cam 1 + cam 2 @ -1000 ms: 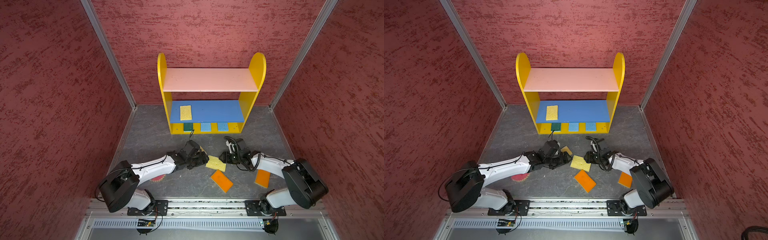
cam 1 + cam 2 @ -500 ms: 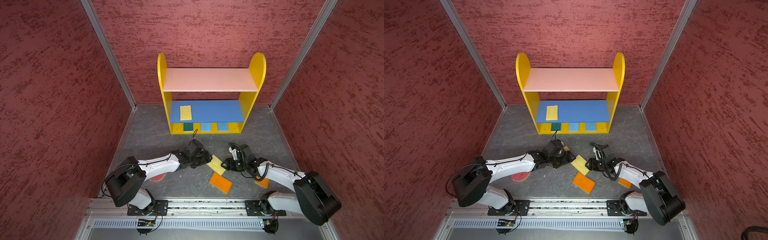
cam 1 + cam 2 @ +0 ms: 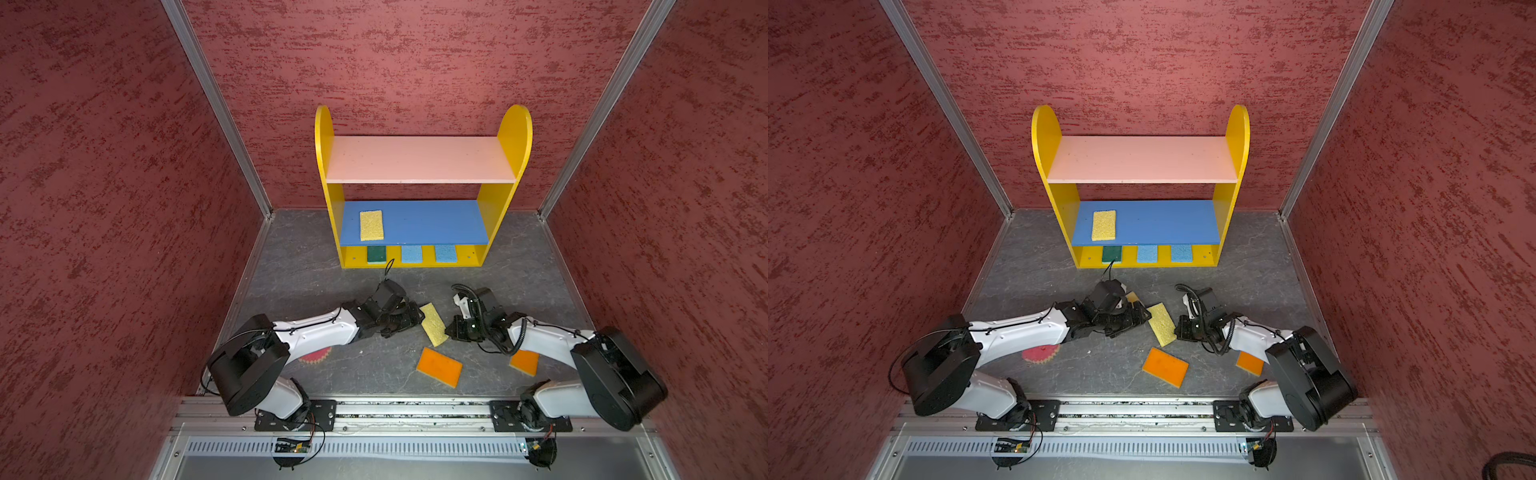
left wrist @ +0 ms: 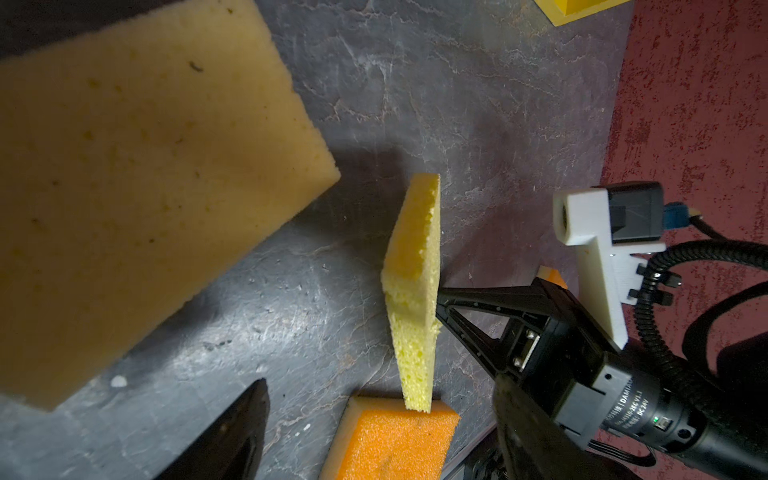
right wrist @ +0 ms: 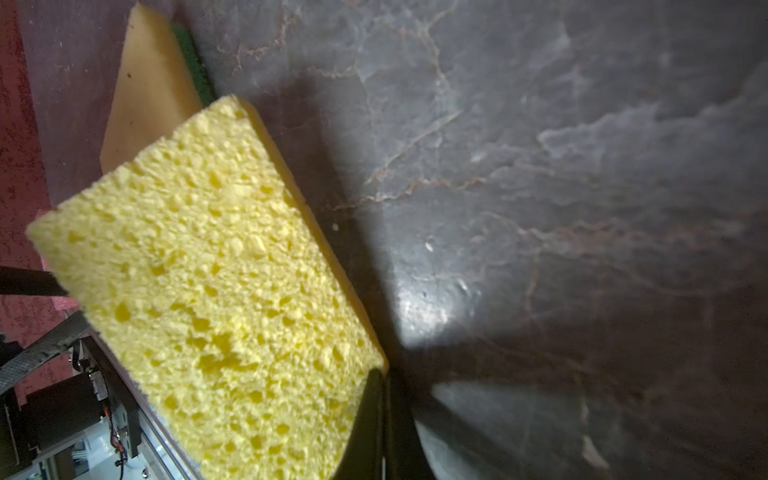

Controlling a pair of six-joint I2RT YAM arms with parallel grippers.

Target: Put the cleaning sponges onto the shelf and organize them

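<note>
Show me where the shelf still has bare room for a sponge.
The pink top board is entirely bare. The blue middle board is free from the pale yellow rectangular sponge to the right side panel. The yellow base is crowded: a green foam sponge and two blue foam sponges leave only narrow gaps.

The shelf is standing at the back. A lone sponge is lying on the left end of its middle board; a row of three sponges is sitting on the base below. Before it, the held sponge is tilting between the left gripper and right gripper. The front sponge is lying nearer the rail, the right-hand sponge under the right arm, the round sponge under the left arm.
</note>
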